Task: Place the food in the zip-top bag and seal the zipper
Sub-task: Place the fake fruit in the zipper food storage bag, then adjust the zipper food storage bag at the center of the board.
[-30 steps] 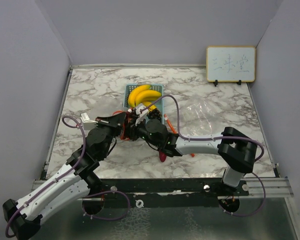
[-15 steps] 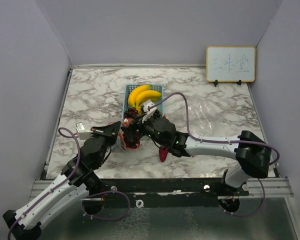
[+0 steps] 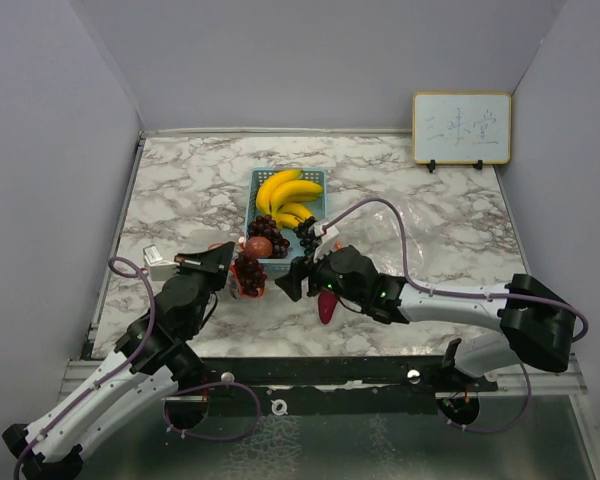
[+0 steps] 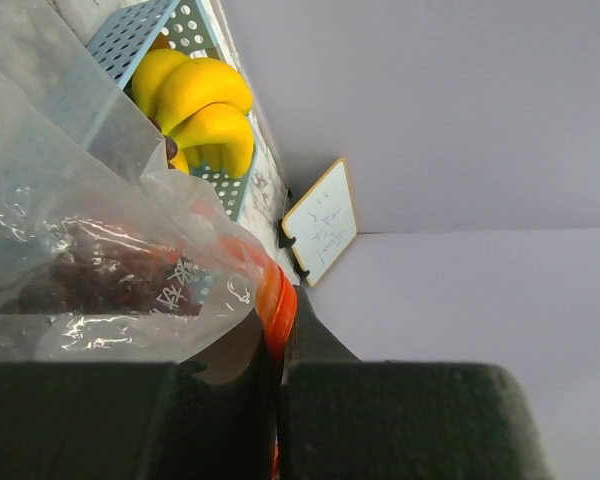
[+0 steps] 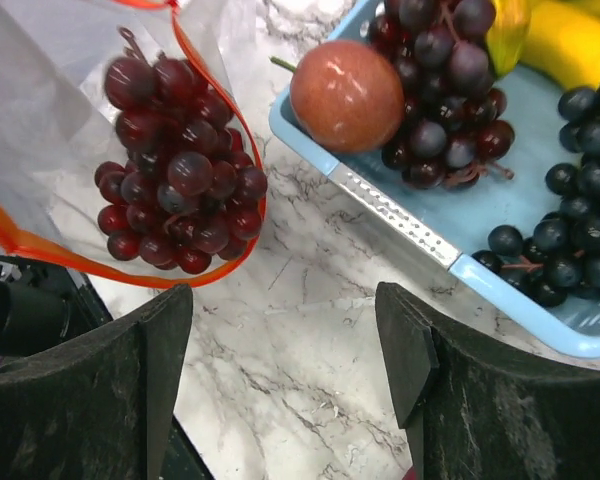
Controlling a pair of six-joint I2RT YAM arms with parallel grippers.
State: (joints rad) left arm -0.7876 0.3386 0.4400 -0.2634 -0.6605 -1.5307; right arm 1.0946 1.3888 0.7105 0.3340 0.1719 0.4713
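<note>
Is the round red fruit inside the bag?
No, the red fruit sits in the blue basket; the bag holds a grape cluster.

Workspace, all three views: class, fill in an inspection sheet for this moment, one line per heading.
Surface: marble table.
Job's things: zip-top bag holds a red grape cluster; bananas, red fruit, purple grapes and dark grapes sit in the blue basket; magenta vegetable lies on the table.
Clutter: clear plastic right of the basket.
Grippers: left gripper shut on the bag's orange zipper edge; right gripper open, empty, above the table.
Cables: purple cable loops over the right arm; another beside the left arm.
Surroundings: grey walls; whiteboard at back right.
</note>
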